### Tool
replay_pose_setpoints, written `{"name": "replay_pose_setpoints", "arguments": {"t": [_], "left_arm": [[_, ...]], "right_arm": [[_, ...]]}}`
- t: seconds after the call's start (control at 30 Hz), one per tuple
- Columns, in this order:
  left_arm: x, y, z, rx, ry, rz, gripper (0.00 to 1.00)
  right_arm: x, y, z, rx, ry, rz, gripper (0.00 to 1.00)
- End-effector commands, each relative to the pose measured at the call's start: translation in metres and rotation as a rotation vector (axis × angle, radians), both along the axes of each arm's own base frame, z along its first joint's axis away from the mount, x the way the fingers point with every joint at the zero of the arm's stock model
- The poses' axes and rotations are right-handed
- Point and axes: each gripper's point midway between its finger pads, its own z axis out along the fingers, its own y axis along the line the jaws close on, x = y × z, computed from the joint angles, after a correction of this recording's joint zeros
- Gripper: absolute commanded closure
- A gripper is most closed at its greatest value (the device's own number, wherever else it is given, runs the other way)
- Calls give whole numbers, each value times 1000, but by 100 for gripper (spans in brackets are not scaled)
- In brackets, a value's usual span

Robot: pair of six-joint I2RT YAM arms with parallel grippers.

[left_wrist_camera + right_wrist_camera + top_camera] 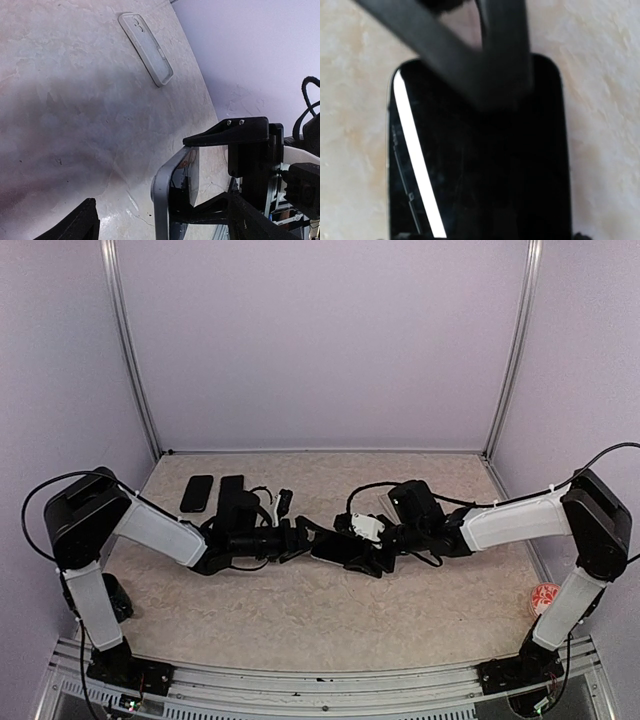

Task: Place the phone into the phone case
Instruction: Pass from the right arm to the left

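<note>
Two robot arms meet at the middle of a mottled beige table (420, 610) with a black phone (333, 550) between them. The right gripper (362, 550) grasps the phone, one black finger (225, 134) above it and one below, pressed against its silver-grey rim (161, 200). The phone is held at a tilt, well above the tabletop. The left gripper (300, 533) faces it with its fingers (75, 225) released and spread wide, gripping nothing. In the right wrist view the glossy dark screen (485, 175) fills the picture, with blurred black bars crossing its top end. The transparent phone case (145, 48) lies flat on the table, well apart from both grippers, near the back wall. Two more black phones (197, 493) (232, 488) lie side by side at the back left. A small red and white round object (545, 597) sits near the right arm's base.
</note>
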Motion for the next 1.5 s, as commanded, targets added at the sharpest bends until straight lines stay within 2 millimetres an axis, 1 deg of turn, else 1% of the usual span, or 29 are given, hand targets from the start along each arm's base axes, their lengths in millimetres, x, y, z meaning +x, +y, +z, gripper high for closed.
{"name": "replay_pose_setpoints", "arguments": {"t": [0.0, 0.1, 0.2, 0.33, 0.4, 0.63, 0.77, 0.9, 0.97, 1.03, 1.07, 1.1, 1.23, 1.27, 1.47], "left_arm": [[-4, -14, 10, -71, -4, -64, 19], [-6, -17, 9, -80, 3, -76, 28], [-8, -18, 8, -84, 6, -83, 41], [-9, -19, 7, -84, 8, -88, 63], [-10, -19, 6, -84, 9, -90, 71], [-11, -19, 4, -78, 14, -92, 91], [-10, -20, 4, -79, 15, -92, 99], [-10, -20, 4, -77, 12, -90, 100], [-9, -19, 5, -79, 13, -88, 100], [-10, -19, 5, -81, 10, -87, 100], [-10, -19, 5, -82, 8, -86, 100], [-10, -18, 5, -83, 7, -85, 100], [-9, -15, 13, -103, -19, -81, 100], [-9, -14, 15, -110, -25, -81, 100], [-12, -11, 26, -144, -56, -88, 100]], "right_arm": [[-2, 13, 23, 65, -77, 23, 51], [-3, 15, 23, 62, -86, 23, 50], [-2, 15, 24, 60, -94, 17, 50], [-1, 14, 24, 55, -101, 8, 50], [0, 14, 24, 52, -104, 4, 49], [3, 13, 20, 42, -107, -8, 48], [4, 13, 19, 37, -107, -13, 48], [6, 12, 20, 36, -112, -25, 43], [7, 11, 21, 36, -114, -32, 37], [7, 10, 24, 43, -114, -40, 27], [7, 10, 26, 49, -113, -45, 24], [7, 9, 28, 55, -111, -51, 18], [4, 7, 40, 101, -94, -68, 3], [4, 6, 44, 114, -86, -72, 1], [4, -2, 66, 205, -44, -120, 0]]}}
